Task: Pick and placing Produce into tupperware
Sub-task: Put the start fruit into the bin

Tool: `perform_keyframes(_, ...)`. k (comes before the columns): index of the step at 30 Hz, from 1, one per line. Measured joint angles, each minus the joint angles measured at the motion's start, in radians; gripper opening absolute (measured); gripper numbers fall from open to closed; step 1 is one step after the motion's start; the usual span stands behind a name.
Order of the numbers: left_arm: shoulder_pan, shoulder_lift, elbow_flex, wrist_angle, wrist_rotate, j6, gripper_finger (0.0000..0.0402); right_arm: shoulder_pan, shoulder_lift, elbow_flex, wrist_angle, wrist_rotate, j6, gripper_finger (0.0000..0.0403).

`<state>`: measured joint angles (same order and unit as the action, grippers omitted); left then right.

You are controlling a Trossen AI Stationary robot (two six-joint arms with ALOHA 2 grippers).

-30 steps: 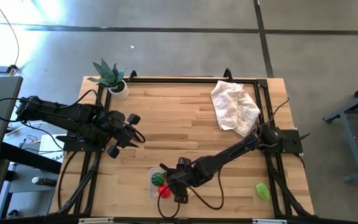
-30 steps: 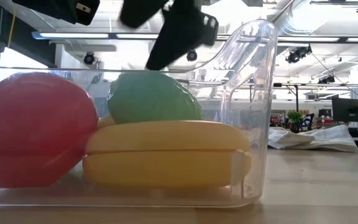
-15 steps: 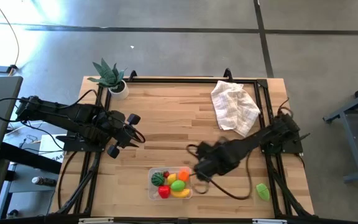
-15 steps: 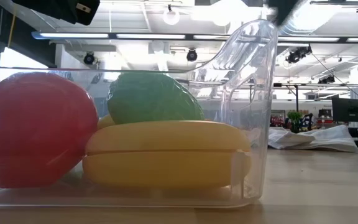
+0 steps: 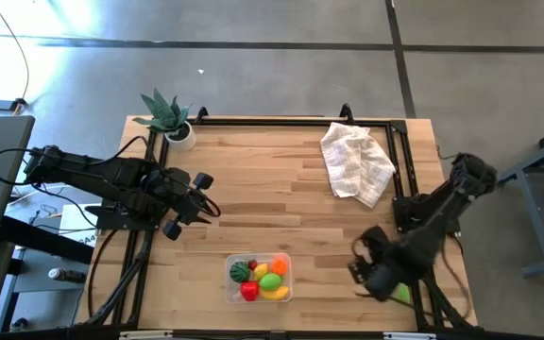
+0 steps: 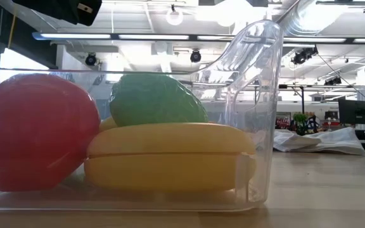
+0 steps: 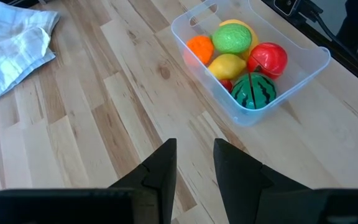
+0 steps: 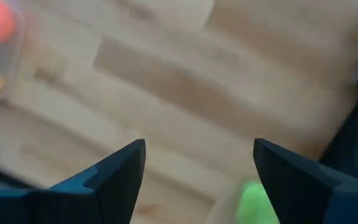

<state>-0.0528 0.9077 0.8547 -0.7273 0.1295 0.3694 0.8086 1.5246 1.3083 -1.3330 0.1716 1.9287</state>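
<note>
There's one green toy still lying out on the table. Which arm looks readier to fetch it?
The right. Its open gripper is right beside the green toy at the table's near right corner, empty. The left gripper is only slightly open and sits far off on the left side, beyond the tupperware.

A pale wood-plank desk in a black frame stands on a grey concrete floor crossed by dark seams. A potted plant sits at one far corner, a crumpled white cloth near the other. Overhead, the low view shows a white ceiling with bright lamps and dark fixtures.
</note>
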Motion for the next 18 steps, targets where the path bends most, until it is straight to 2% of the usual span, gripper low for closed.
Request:
perform_keyframes(3,0.0,0.0,0.0,0.0,0.0,0.0,0.0095,0.072,-0.064,-0.114,0.139,-0.007,0.159,0.0288)
perform_keyframes(7,0.0,0.0,0.0,0.0,0.0,0.0,0.0095,0.137,-0.098,-0.203,0.196,-0.017,0.299,0.0288)
perform_keyframes(14,0.0,0.0,0.0,0.0,0.0,0.0,0.0095,0.24,-0.1,-0.266,0.31,-0.033,0.451,0.0288)
perform_keyframes(18,0.0,0.0,0.0,0.0,0.0,0.0,0.0095,0.271,-0.096,-0.277,0.324,-0.079,0.465,0.0288)
